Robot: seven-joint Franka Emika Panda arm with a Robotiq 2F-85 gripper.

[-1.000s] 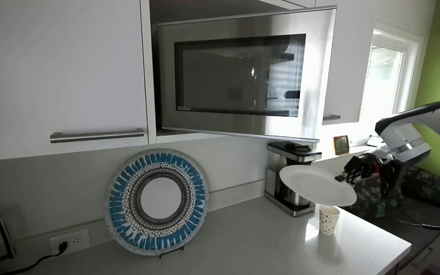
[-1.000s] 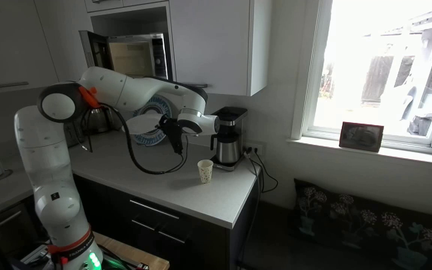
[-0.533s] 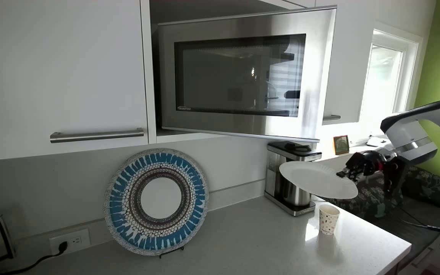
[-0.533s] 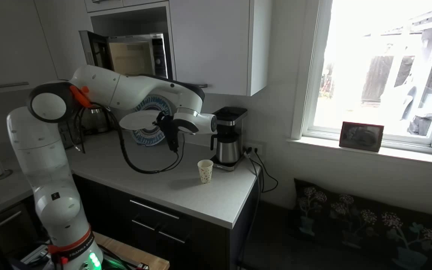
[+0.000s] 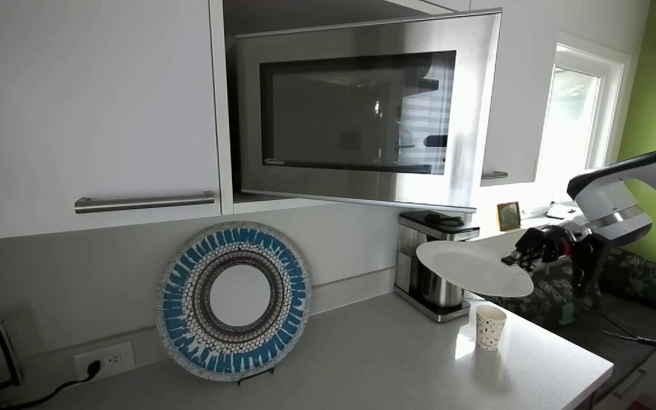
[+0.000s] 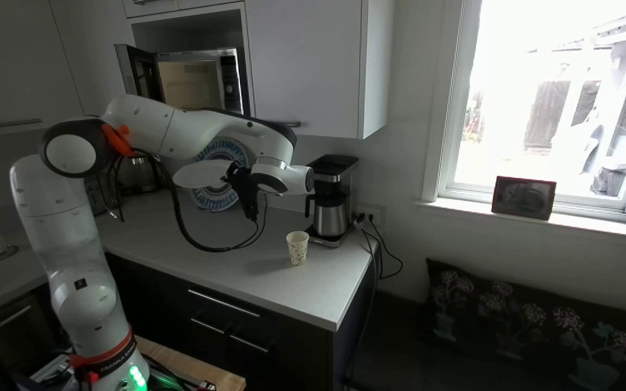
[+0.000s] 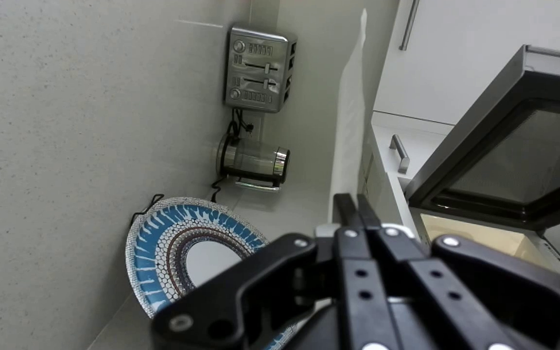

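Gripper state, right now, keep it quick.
Gripper: closed, holding the white plate by its edge, off the counter.

1. A pale, finely speckled counter (image 5: 362,364); on it, towards its end, a dotted paper cup (image 5: 490,328) stands upright, with a coffee maker (image 6: 332,198) near it;
2. further along the same counter, a wire stand (image 5: 257,374) carries a blue-and-white disc (image 5: 241,296); beyond it stand a kettle (image 7: 253,158) and a toaster (image 7: 255,70);
3. a cupboard shelf (image 5: 259,205) holds a microwave (image 6: 204,79), its door (image 5: 356,114) open;
4. a window sill (image 6: 590,223) bears a picture frame (image 6: 523,198);
5. a bench (image 5: 641,316) carries dark flowered cushions (image 6: 536,326).
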